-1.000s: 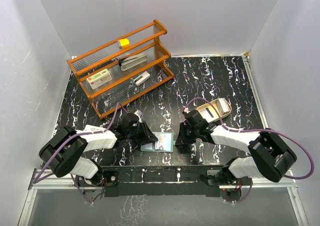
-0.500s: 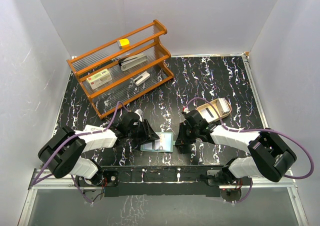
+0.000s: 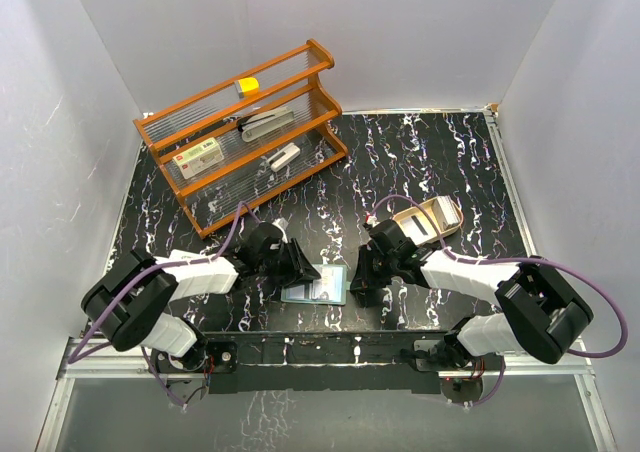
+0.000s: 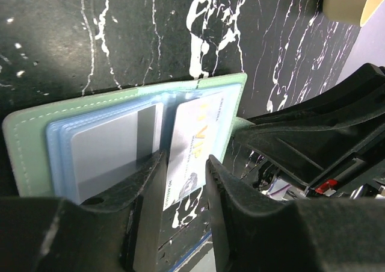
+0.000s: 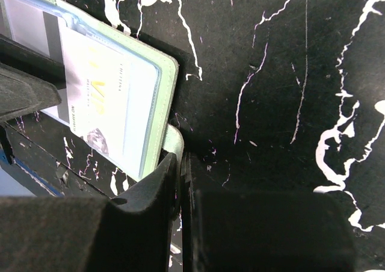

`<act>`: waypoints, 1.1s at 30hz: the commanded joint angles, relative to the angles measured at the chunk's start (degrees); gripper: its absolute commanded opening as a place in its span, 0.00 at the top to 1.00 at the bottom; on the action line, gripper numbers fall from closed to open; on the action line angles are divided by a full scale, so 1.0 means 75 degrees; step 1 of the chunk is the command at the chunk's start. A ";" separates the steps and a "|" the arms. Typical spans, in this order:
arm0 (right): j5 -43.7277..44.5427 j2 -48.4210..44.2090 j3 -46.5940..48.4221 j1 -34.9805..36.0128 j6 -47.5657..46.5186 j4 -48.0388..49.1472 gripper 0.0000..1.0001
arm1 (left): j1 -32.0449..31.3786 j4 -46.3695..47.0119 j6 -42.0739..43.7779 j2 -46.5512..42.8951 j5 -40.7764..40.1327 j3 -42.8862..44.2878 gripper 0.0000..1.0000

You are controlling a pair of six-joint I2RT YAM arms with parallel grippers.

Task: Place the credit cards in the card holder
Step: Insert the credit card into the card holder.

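The card holder (image 3: 314, 289) lies open near the table's front edge, green-edged and pale blue inside (image 4: 36, 133). A grey credit card with a dark stripe (image 4: 111, 148) sits in its left pocket. A white credit card with yellow and dark print (image 4: 194, 141) sticks partly out of the right pocket (image 5: 99, 97). My left gripper (image 3: 297, 262) is open, its jaws (image 4: 185, 166) straddling that card's free end. My right gripper (image 3: 358, 285) is shut (image 5: 180, 163) on the holder's green snap tab (image 5: 175, 141) at its right edge.
An orange wooden rack (image 3: 245, 122) stands at the back left with a white red-labelled box (image 3: 198, 154) and other small items. A tan oval tray (image 3: 430, 217) sits behind the right arm. The table's front edge lies just below the holder.
My left gripper has edged slightly right, toward the holder. The right arm and the holder have not moved.
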 commanded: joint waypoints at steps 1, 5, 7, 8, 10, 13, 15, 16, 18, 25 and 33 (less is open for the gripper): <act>0.0018 0.0068 0.0176 0.0041 -0.0112 0.0469 0.99 | -0.0170 0.0118 0.0025 0.0201 0.0003 0.0407 0.71; 0.0011 0.0119 0.0211 0.0043 -0.0127 0.0472 0.99 | -0.0386 0.0256 -0.0044 0.0422 -0.0001 0.0551 0.71; 0.0023 0.0122 0.0224 0.0030 -0.0136 0.0482 0.99 | -0.0476 0.0312 -0.0071 0.0491 -0.0016 0.0601 0.72; 0.0029 0.0123 0.0235 0.0043 -0.0146 0.0483 0.99 | -0.0517 0.0304 -0.0063 0.0515 -0.0035 0.0631 0.71; 0.0062 0.0123 0.0245 0.0045 -0.0170 0.0474 0.99 | -0.0549 0.0240 0.0004 0.0534 -0.0061 0.0718 0.71; 0.0154 0.0144 0.0290 0.0039 -0.0256 0.0406 0.99 | -0.0563 0.0032 0.0105 0.0479 -0.0147 0.0794 0.68; 0.0363 0.0157 0.0391 0.0044 -0.0374 0.0207 0.99 | -0.0563 -0.0095 0.0136 0.0347 -0.0267 0.0791 0.66; 0.0477 0.0150 0.0454 0.0036 -0.0454 0.0070 0.99 | -0.0555 -0.0191 0.0155 0.0254 -0.0330 0.0782 0.65; 0.0732 0.0081 0.0601 0.0032 -0.0597 -0.0198 0.96 | -0.0552 -0.0517 0.0171 0.0001 -0.0510 0.0799 0.63; 0.1323 -0.0313 0.0811 0.0035 -0.0749 -0.0761 0.80 | -0.0389 -0.1995 0.0488 -0.1072 -0.1312 0.0760 0.58; 0.0575 -0.0561 0.1195 0.0046 -0.0156 -0.0658 0.73 | 0.0552 -0.2293 0.0409 -0.2033 -0.0859 0.0141 0.53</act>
